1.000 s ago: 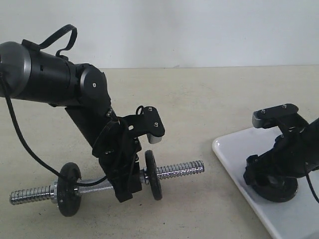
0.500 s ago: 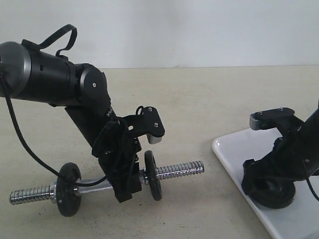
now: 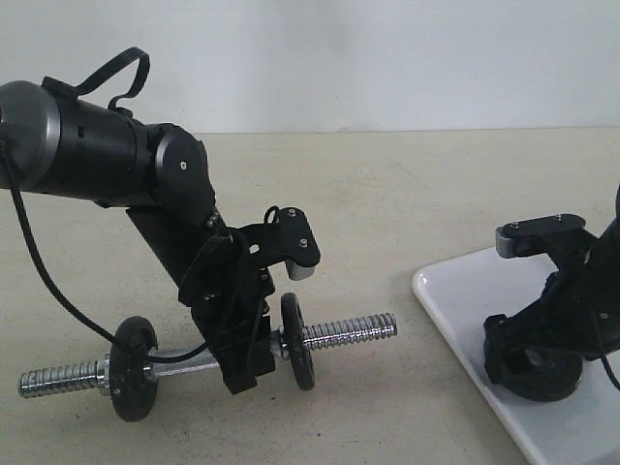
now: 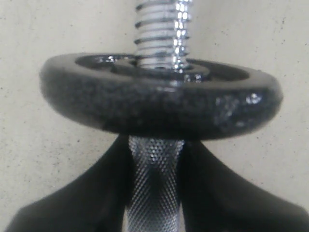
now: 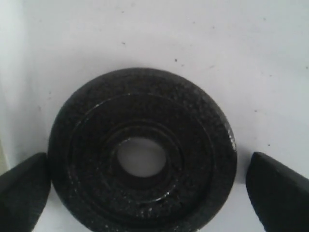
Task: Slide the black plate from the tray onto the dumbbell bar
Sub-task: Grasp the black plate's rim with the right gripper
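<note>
Left gripper [image 3: 244,360] grips the dumbbell bar [image 3: 349,331]; right gripper [image 3: 531,360] hangs over the black plate [image 3: 550,386] on the tray [image 3: 450,291].
From the side, the bar lies on the surface [image 3: 407,194] carrying two black discs [image 3: 298,341], with the left jaws pinching it between them. At the left wrist, those jaws clamp the bar's knurled middle just behind one disc. At the right wrist, the plate lies flat on the tray, with the jaws spread wide either side.

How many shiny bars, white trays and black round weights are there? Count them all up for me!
Dumbbell bar: 1
Tray: 1
Black plates: 3 (plate on the tray, left plate on the bar, right plate on the bar)
Total: 5
</note>
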Available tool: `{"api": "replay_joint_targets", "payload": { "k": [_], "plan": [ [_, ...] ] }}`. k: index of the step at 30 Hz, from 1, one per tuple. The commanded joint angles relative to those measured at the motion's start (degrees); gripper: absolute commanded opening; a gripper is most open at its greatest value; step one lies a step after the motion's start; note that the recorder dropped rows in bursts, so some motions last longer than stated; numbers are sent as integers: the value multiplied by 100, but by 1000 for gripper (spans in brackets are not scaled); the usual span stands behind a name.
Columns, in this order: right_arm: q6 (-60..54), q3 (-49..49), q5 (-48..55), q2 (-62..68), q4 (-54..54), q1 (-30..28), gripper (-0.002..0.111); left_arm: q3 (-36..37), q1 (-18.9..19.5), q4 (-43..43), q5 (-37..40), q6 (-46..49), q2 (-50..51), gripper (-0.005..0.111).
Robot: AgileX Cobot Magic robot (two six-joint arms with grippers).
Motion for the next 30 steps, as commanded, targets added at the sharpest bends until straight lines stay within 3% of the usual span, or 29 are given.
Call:
{"api": "replay_joint_targets", "payload": {
  "k": [1,30],
  "plan": [
    [190,30,-35,58,-306,-25,105,18,-11,-149,43,-16,-25,4],
    [623,-18,-312,322,-331,-25,105,18,-11,-149,43,-16,-25,4]
  ]
}}
